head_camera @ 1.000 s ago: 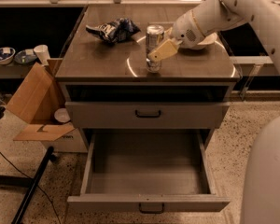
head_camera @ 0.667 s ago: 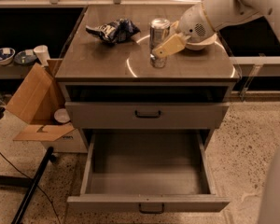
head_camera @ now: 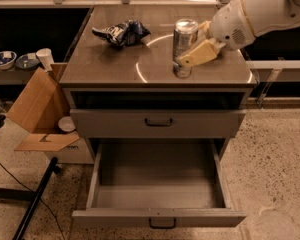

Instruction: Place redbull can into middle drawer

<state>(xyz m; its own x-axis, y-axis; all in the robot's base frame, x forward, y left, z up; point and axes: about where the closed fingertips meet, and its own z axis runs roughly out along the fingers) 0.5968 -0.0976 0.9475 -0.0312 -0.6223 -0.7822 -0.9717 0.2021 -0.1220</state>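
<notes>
The redbull can, slim and silver with a shiny top, stands upright over the right part of the cabinet top. My gripper comes in from the right and is shut on the can; one tan finger lies across its front and the other is hidden behind it. I cannot tell whether the can's base touches the top. The middle drawer is pulled out wide below, with a bare grey floor and a small dark handle.
A dark blue chip bag lies at the back left of the top. A shut drawer sits above the open one. A cardboard box, bowls and a cup are to the left. A black stand leg crosses the floor.
The gripper has closed around the can and moved it to the right and a little up. The arm has drawn back toward the right.
</notes>
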